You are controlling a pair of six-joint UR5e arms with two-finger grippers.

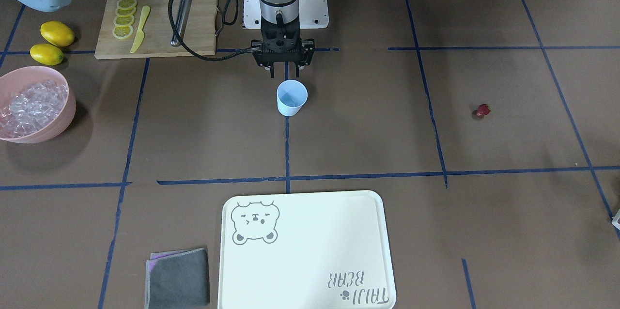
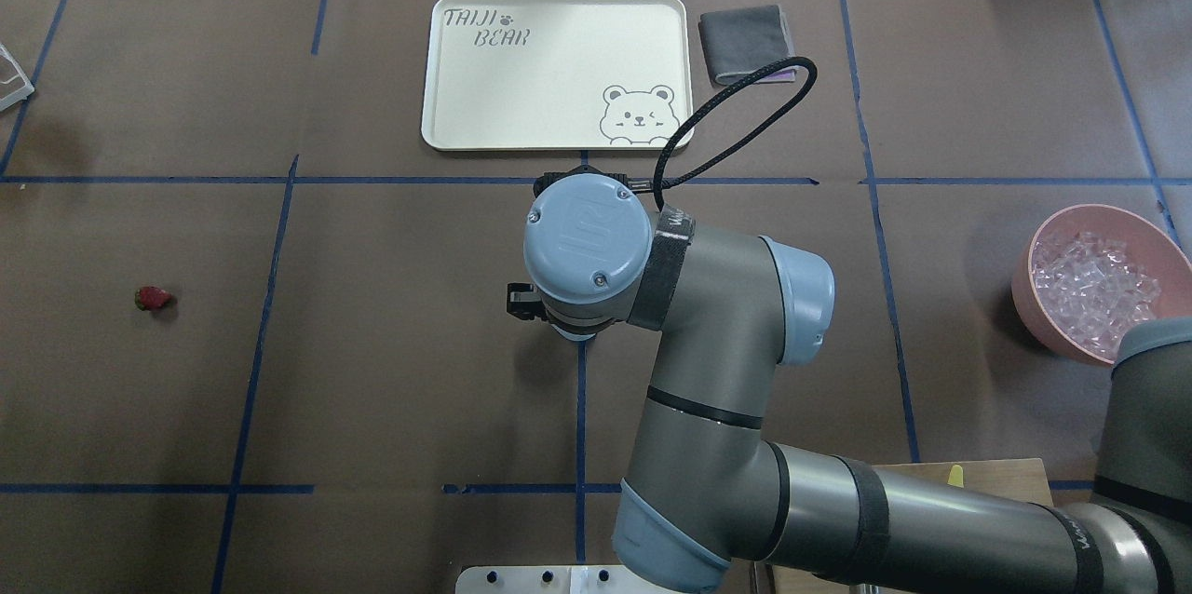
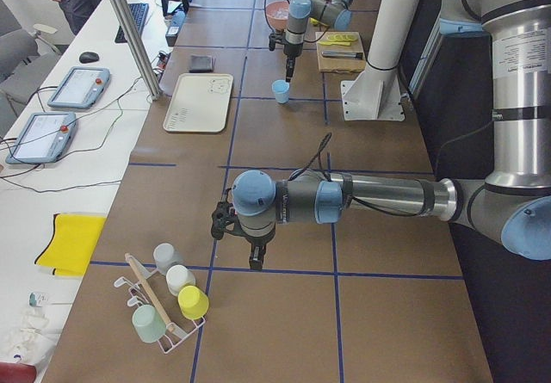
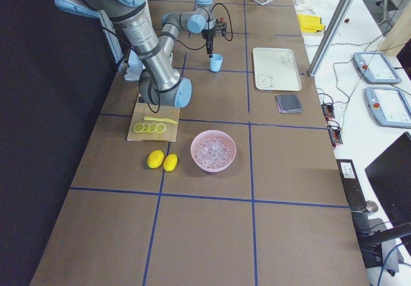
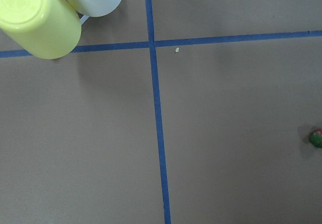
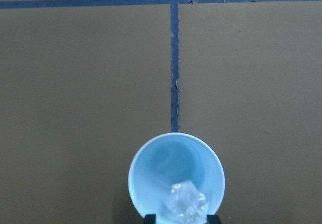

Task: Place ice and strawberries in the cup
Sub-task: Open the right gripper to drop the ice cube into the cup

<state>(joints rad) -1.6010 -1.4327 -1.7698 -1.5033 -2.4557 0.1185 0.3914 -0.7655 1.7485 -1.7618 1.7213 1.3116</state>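
Observation:
The pale-blue cup (image 1: pixel 292 97) stands upright at the table's middle, and the right wrist view looks down into it (image 6: pixel 173 176). My right gripper (image 1: pixel 286 72) hangs just above its robot-side rim, opening to let one clear ice cube (image 6: pixel 187 205) drop into the cup. More ice (image 1: pixel 30 105) fills the pink bowl (image 1: pixel 69 114). The strawberry (image 1: pixel 482 110) lies alone on the table, far from the cup, and shows at the edge of the left wrist view (image 5: pixel 316 138). My left gripper (image 3: pixel 255 261) hovers low near the strawberry's end; I cannot tell whether it is open.
Two lemons (image 1: pixel 57 33) and a cutting board (image 1: pixel 193 23) with lemon slices, a yellow knife and a metal tool lie by the bowl. A cream tray (image 1: pixel 305 251) and a grey cloth (image 1: pixel 178 277) lie beyond the cup. A rack of upturned cups (image 3: pixel 168 310) stands near the left gripper.

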